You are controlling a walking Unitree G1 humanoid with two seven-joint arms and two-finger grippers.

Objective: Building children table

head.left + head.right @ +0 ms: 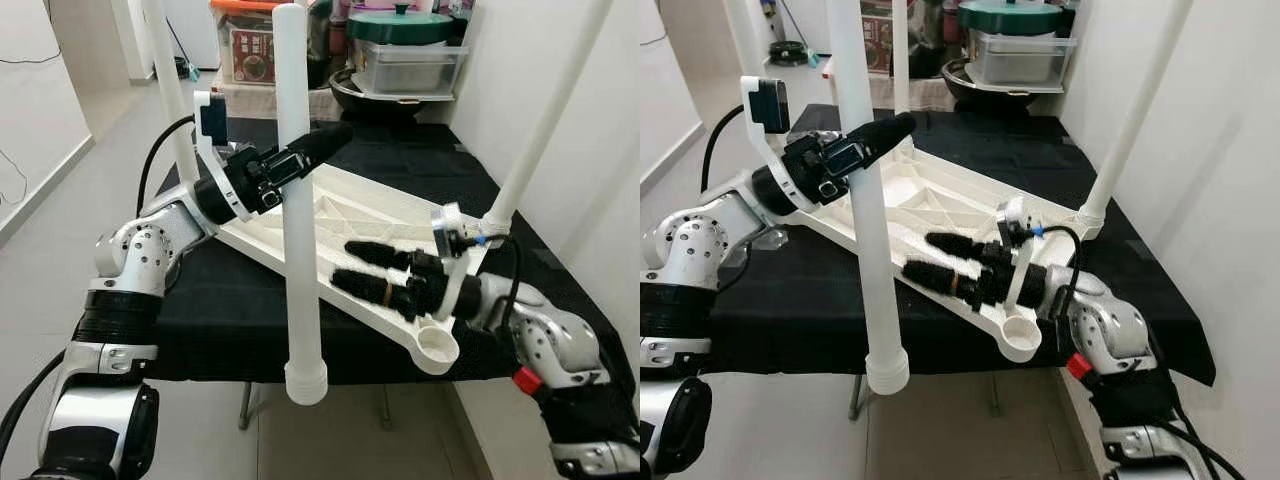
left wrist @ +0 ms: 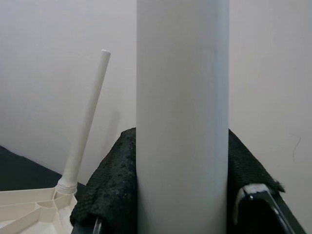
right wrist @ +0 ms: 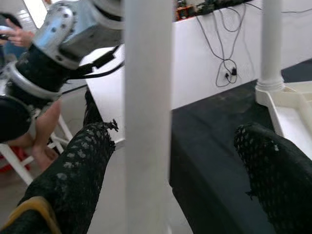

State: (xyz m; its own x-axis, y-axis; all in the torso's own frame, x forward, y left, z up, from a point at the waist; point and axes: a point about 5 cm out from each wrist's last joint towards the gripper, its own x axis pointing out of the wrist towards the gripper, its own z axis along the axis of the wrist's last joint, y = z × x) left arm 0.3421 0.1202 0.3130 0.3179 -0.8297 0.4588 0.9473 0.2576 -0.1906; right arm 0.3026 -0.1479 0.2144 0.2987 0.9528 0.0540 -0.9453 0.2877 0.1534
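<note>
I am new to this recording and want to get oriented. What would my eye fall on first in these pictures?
First, the long white plastic table leg, held near upright in front of the black cloth-covered table by the left tool, shut on it. Next, the white plastic tabletop, lying upside down and tilted on the cloth, over which the right tool moves, fingers apart, near an empty round corner socket.

Even, soft indoor light fills the room; shadows under the black tabletop [image 1: 250,320] stay faint. Head views are sharp. Close up, the white leg [image 2: 183,117] looks soft and washed out, with no glare.
</note>
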